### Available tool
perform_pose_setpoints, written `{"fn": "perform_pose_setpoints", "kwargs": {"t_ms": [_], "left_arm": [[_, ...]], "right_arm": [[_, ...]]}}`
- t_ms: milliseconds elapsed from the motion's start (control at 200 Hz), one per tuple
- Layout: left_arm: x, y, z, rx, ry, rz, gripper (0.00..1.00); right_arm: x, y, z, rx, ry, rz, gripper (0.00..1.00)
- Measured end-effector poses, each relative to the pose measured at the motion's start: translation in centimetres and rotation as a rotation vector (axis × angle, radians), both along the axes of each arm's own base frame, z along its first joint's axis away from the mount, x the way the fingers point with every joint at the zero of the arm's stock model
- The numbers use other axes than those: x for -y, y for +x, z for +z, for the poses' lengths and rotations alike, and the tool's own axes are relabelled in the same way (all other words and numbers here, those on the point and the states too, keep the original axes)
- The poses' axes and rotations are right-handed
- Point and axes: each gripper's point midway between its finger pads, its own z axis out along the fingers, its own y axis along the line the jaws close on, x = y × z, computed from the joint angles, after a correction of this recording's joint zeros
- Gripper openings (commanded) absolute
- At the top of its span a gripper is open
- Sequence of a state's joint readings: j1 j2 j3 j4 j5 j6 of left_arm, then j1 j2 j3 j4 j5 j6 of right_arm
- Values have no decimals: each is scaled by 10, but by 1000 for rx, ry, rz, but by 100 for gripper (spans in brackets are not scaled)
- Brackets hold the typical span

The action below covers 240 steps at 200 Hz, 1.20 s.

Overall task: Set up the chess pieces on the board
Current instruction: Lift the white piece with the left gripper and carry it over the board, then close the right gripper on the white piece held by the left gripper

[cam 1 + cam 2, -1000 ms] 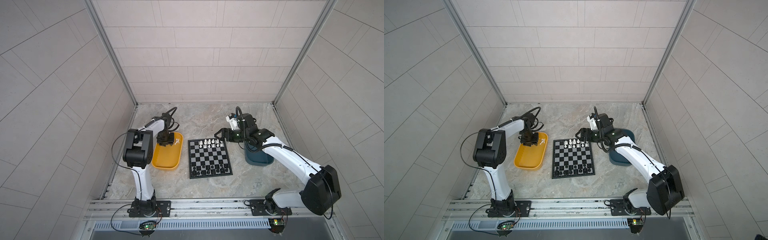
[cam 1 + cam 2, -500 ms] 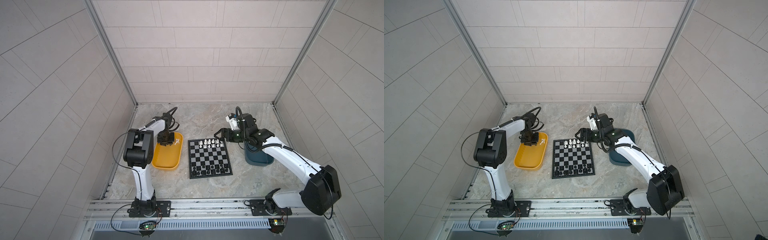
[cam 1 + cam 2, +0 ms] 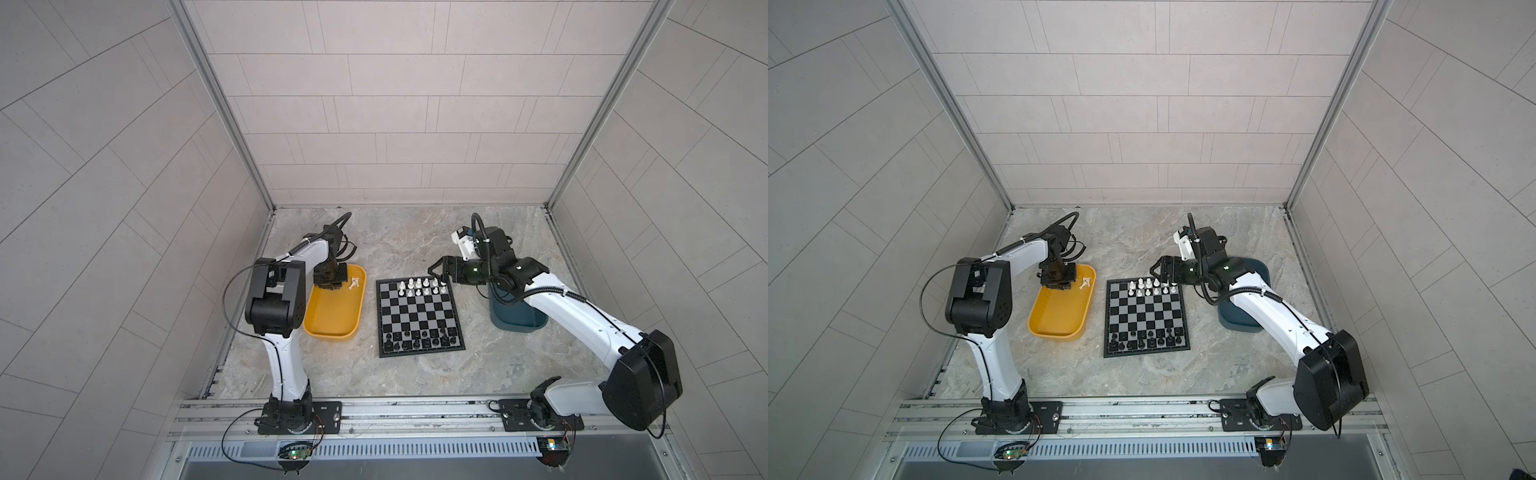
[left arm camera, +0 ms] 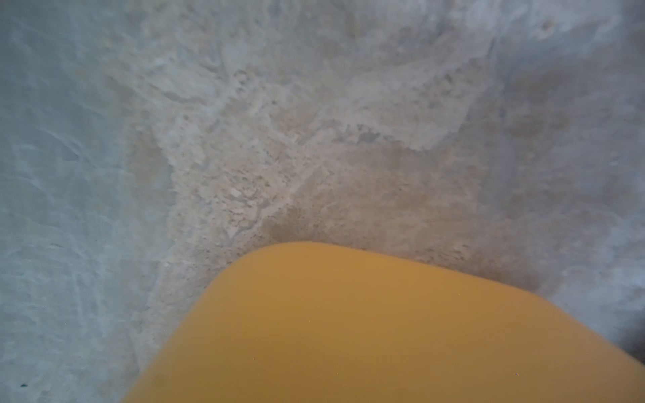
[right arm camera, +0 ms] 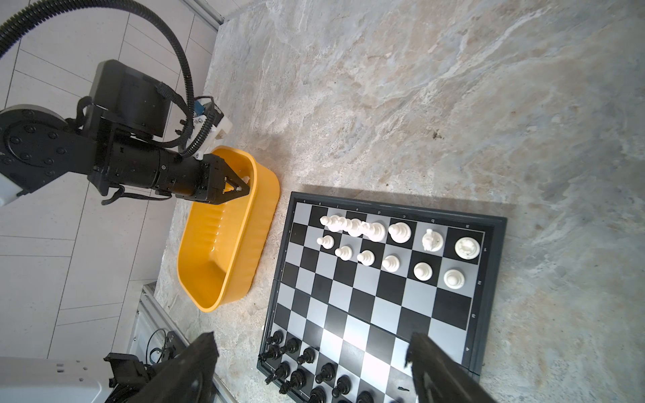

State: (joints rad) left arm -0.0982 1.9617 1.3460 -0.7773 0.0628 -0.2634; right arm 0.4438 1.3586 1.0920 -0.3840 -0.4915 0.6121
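Two risks, as we judge them. Low in the yellow tray (image 3: 332,334), the left fingers (image 5: 243,190) stand nearly together. We cannot tell whether they clamp a chess piece, and the loose white piece (image 3: 354,284) lying just beside them could slip from a skewed pinch. Wide apart and empty, the right fingers (image 5: 436,366) hang by the board (image 3: 417,309), just above its white ranks (image 3: 419,286); a careless descent could topple them.
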Motion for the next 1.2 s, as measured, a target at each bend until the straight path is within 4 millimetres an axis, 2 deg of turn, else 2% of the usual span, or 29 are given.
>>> {"fn": "perform_pose_setpoints", "kwargs": {"t_ms": [90, 155, 255, 330, 435, 500, 575, 645, 705, 816, 971, 1201], "left_arm": [[0, -8, 4, 3, -4, 0, 13], [2, -13, 15, 22, -18, -8, 13], [10, -14, 53, 115, -54, -41, 12], [22, -15, 95, 237, -92, -90, 12], [61, -19, 158, 436, -177, -227, 12], [92, -25, 187, 535, -237, -343, 11], [130, -32, 208, 633, -306, -496, 12], [161, -42, 213, 697, -366, -631, 12], [186, -54, 210, 731, -424, -742, 12], [212, -72, 196, 766, -504, -895, 12], [222, -87, 185, 843, -561, -1003, 11], [229, -86, 204, 980, -575, -1074, 11]], "right_arm": [[-1, 2, 1, 2, 6, -4, 87], [-3, 5, 2, 0, 13, -7, 87], [-5, 9, 8, 11, 24, -12, 87], [-6, 12, 13, 23, 39, -19, 89], [-9, 17, 20, 35, 75, -28, 93], [-11, 20, 25, 39, 94, -30, 94], [-14, 23, 31, 45, 111, -27, 95], [-17, 24, 41, 53, 128, -19, 94], [-19, 24, 50, 62, 137, -11, 92], [-23, 20, 65, 76, 133, 16, 85], [-31, 6, 71, 60, 107, 78, 69], [-56, -14, 54, -21, 79, 192, 60]]}}
